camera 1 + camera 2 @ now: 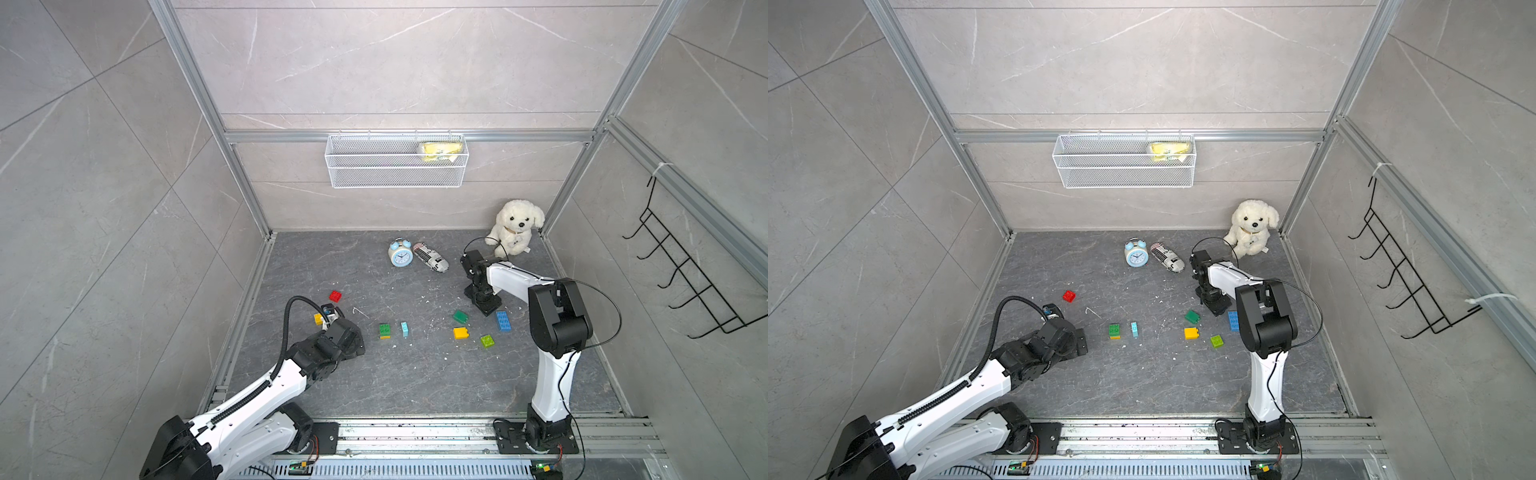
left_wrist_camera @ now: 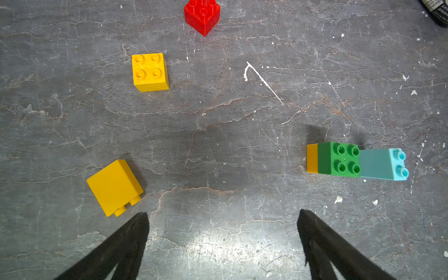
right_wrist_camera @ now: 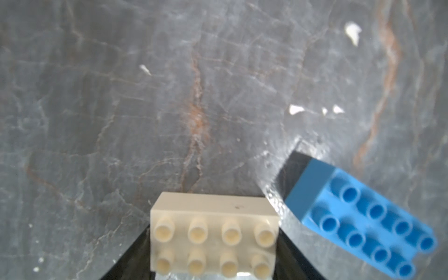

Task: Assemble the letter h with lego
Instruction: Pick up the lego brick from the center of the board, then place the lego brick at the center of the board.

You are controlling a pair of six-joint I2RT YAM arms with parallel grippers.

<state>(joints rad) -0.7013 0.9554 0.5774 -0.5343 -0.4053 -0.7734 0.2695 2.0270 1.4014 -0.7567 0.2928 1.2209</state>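
Showing the lego scattered on the dark worktop (image 1: 415, 374), we mark the left end effector (image 2: 223, 214) wide open and empty on the left side, between a tipped yellow brick (image 2: 114, 186) and a green-on-yellow stack (image 2: 337, 158). A light blue brick (image 1: 404, 328) stands just right of that stack, and a red brick (image 1: 336, 296) lies farther back. On the right, the right end effector (image 3: 213, 228) grips a white brick (image 3: 213, 206) by its short ends, just beside a blue brick (image 1: 503, 321). A dark green brick (image 1: 460, 316), a second yellow brick (image 1: 460, 333) and a light green brick (image 1: 487, 341) lie near, to its left.
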